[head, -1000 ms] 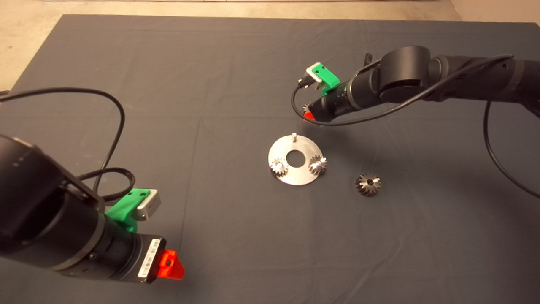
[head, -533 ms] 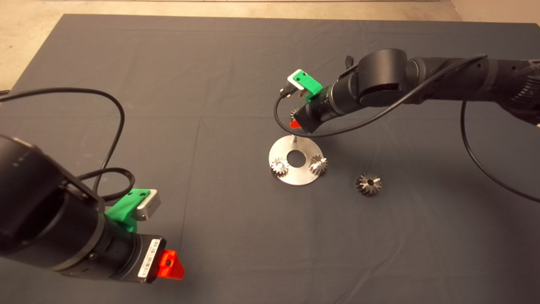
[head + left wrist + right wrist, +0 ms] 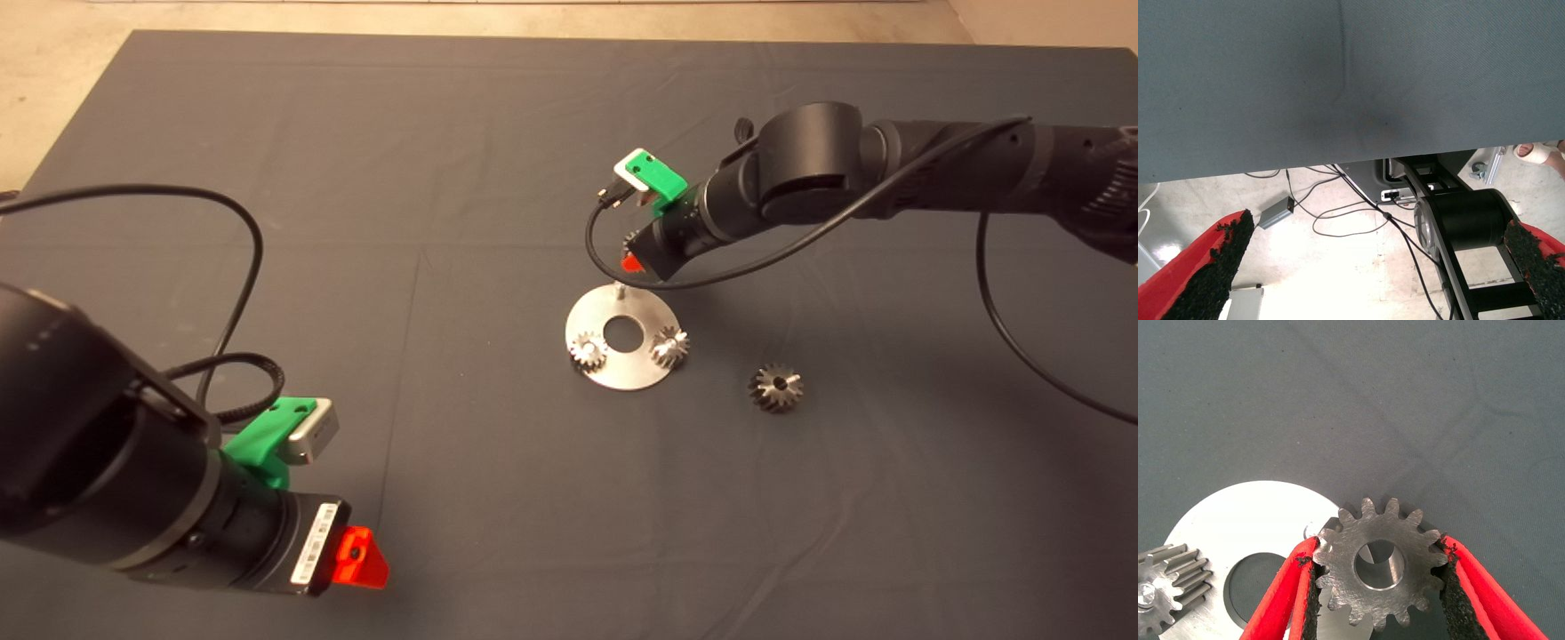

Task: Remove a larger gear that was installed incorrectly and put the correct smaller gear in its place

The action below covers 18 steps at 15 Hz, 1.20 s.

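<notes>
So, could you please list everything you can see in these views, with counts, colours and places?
smaller gear: one, grey steel, held between the right gripper's pads just above the free pin.
larger gear: one, shiny steel, lying on the mat to the right of the plate.
small mounted gears: two, shiny, on the plate's near side, left and right of its hole.
round plate: one, silver, mid-mat, with a centre hole.
pin: one, silver, upright at the plate's far edge, bare.
mat: one, dark grey, covering the table.
right gripper: one, red fingers, shut on the smaller gear over the pin.
left gripper: one, red fingers, open, parked lower left of the mat.
</notes>
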### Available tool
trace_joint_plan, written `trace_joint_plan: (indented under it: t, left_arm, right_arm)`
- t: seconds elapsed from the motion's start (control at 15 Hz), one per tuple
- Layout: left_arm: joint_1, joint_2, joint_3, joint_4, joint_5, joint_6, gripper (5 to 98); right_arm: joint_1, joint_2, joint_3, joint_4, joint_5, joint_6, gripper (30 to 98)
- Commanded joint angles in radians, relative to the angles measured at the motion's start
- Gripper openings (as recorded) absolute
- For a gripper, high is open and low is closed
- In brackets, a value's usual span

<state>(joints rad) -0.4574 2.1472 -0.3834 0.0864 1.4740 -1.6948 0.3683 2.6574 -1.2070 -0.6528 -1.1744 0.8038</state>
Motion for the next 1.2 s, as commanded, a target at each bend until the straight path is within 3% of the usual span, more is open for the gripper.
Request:
trace_joint_plan:
  t: [0.0,0.6,1.13]
  left_arm:
    - [-0.003,-0.003,0.014,-0.017,0.006,-0.003,97.6]
    - [-0.003,-0.002,0.014,-0.017,0.006,-0.002,97.6]
    - [-0.003,0.0,0.014,-0.017,0.006,0.0,97.6]
  right_arm:
    - [0.024,0.005,0.006,0.018,0.009,-0.005,39.5]
    - [0.023,0.043,-0.005,0.067,0.005,-0.003,39.4]
    - [0.02,0.079,-0.038,0.071,-0.041,-0.003,39.4]
